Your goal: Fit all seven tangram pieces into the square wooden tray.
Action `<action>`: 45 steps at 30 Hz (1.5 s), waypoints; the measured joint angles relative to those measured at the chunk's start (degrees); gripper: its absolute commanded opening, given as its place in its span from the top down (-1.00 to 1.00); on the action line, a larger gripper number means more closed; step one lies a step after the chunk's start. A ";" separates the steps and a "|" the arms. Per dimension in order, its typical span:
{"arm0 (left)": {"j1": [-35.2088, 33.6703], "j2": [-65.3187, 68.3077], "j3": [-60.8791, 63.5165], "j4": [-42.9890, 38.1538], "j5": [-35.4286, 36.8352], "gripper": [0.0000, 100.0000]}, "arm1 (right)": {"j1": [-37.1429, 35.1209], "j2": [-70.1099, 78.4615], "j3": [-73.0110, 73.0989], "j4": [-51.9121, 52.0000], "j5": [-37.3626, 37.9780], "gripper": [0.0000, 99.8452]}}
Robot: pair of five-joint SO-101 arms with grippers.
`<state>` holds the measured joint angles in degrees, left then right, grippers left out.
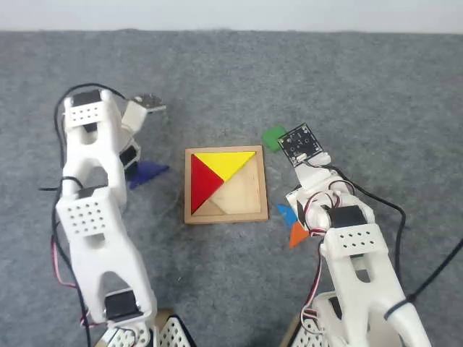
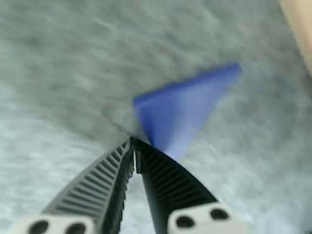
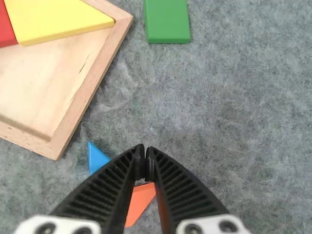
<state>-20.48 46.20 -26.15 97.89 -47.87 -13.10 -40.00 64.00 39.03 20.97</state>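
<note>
The square wooden tray [image 1: 226,217] lies mid-table with a red triangle [image 1: 202,181] and a yellow triangle [image 1: 226,163] in it. A dark blue triangle [image 1: 148,172] rests on the felt left of the tray. My left gripper [image 2: 134,142] is shut, its tips at the edge of that blue triangle [image 2: 183,112]. My right gripper [image 3: 145,148] is shut above an orange piece [image 3: 139,202], with a small light blue triangle [image 3: 96,157] beside it. A green piece [image 3: 167,20] lies farther off, past the tray corner [image 3: 73,117].
Grey felt covers the table. The light blue triangle [image 1: 287,213] and orange piece [image 1: 297,234] sit close to the tray's right side, and the green piece [image 1: 273,137] off its far right corner. Both arm bases stand at the near edge.
</note>
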 measured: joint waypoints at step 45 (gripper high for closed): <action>2.55 2.99 -6.15 -5.71 -1.41 0.46 | 0.00 0.00 0.00 0.00 0.00 0.97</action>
<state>-17.93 49.19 -32.31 92.18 -49.27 -13.10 -40.00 64.00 39.03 20.97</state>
